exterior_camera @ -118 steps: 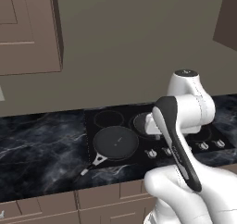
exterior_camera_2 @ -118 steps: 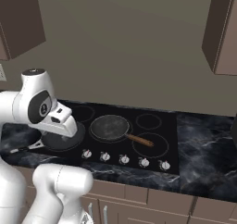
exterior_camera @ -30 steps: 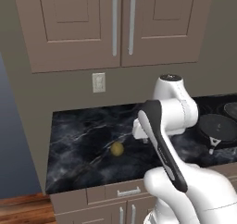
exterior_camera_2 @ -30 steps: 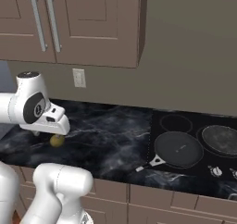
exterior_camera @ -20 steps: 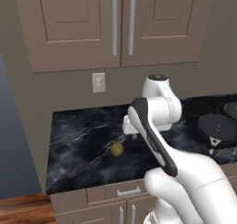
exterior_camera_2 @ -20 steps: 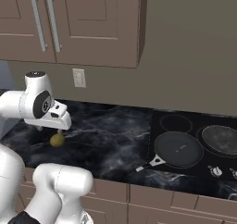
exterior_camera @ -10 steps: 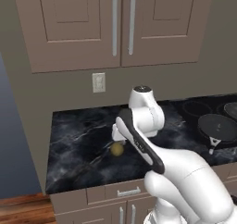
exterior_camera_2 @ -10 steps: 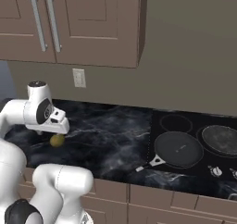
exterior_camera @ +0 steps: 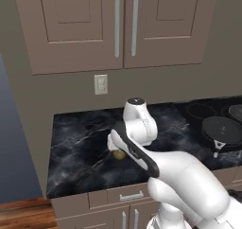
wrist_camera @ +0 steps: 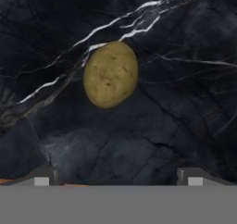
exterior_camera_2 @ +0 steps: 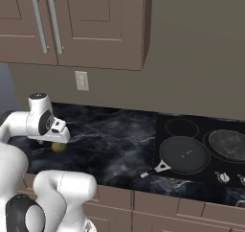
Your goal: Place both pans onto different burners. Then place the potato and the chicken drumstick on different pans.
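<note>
End effector (wrist_camera: 115,177) hangs over the potato (wrist_camera: 110,74), fingers spread wide and grasping nothing. The potato lies alone on the dark marble table (exterior_camera: 80,147), well apart from the cooktop (exterior_camera_2: 191,140). Farther off, both pans (exterior_camera_2: 184,155) (exterior_camera_2: 227,144) already sit on separate burners. Remaining, by my reading: carrying the potato and the drumstick to the pans.

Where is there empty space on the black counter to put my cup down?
The marble counter is bare between the potato and the cooktop. It is crowded around the potato, where the open gripper hangs above it, and on the cooktop, where the black pan and grey pan sit.
</note>
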You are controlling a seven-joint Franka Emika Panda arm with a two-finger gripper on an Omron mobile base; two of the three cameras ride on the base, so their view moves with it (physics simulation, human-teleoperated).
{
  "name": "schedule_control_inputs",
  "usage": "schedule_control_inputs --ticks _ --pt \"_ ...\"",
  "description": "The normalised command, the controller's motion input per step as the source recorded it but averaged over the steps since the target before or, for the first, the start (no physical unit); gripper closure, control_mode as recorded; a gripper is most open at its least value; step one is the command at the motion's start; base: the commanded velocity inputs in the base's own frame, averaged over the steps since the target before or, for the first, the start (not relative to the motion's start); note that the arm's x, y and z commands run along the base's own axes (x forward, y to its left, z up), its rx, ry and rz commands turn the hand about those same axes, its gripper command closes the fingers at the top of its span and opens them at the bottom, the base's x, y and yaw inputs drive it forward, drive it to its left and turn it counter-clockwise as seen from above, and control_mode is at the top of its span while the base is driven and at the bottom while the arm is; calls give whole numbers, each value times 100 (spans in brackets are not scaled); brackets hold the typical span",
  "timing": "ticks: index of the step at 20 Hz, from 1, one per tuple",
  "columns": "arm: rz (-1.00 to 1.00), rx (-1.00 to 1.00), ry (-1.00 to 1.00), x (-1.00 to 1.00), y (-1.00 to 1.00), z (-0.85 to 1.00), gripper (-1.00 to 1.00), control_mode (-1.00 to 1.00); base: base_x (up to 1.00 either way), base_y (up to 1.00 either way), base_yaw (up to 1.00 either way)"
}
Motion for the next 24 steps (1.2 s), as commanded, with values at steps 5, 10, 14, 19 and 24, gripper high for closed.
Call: schedule_control_inputs --ticks 5,10,14,19,24 --pt "0 0 0 8 3 -15 -100 -100 0 0 0" --pt "1 0 0 17 0 -9 -100 -100 0 0 0" --pt "0 0 0 22 0 -12 -100 -100 0 0 0" --pt "0 0 0 18 1 -15 -100 -100 0 0 0" --pt "0 0 0 13 9 -17 -100 -100 0 0 0"
